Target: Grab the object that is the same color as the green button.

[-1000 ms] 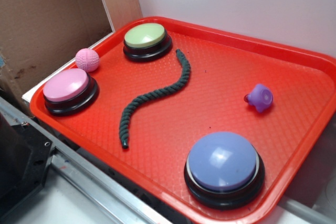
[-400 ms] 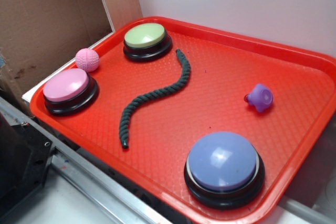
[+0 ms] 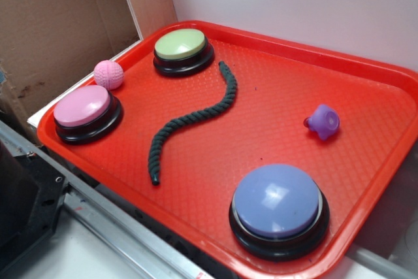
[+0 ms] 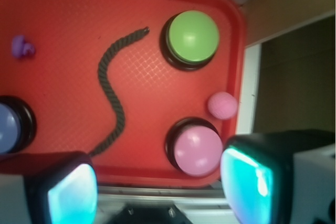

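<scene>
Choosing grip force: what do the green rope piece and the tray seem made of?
The rope piece looks like soft twisted fibre, matte, strands showing, lying in loose curves. The tray looks like hard moulded plastic, slightly glossy, with a fine pebbled texture.

The rope [image 3: 191,119] [image 4: 111,92], dark green, twisted and thin, is lying flat in a wavy line on the red tray, with one end sitting near the green button [image 3: 183,47] [image 4: 192,38], which is round, pale green on a black base and standing at the tray's far corner.
</scene>
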`<action>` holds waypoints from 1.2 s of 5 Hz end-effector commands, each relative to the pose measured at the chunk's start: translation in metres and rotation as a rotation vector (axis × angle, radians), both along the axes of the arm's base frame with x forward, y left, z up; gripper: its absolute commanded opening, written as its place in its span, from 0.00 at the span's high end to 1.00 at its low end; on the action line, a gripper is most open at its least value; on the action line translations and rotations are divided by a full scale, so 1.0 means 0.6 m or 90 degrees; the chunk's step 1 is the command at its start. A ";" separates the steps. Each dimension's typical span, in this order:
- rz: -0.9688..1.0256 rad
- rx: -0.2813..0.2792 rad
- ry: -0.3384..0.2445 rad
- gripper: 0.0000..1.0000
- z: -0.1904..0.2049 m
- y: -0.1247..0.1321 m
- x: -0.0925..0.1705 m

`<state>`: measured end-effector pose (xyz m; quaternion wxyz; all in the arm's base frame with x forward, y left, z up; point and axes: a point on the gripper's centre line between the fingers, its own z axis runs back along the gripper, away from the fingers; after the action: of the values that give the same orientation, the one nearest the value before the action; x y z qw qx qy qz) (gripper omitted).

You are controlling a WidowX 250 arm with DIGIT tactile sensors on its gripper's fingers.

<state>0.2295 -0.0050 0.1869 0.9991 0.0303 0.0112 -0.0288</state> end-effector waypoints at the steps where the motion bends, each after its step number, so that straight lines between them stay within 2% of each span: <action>1: -0.115 0.079 0.069 0.00 -0.133 -0.057 -0.019; 2: -0.099 0.063 0.065 0.00 -0.197 -0.037 -0.013; 4: -0.031 0.038 0.078 0.00 -0.257 -0.014 -0.005; 5: -0.039 0.007 0.095 0.00 -0.261 -0.051 -0.006; 6: -0.038 -0.014 0.100 0.00 -0.263 -0.061 -0.008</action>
<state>0.2167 -0.0398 0.0238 0.9919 0.0206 0.1107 -0.0583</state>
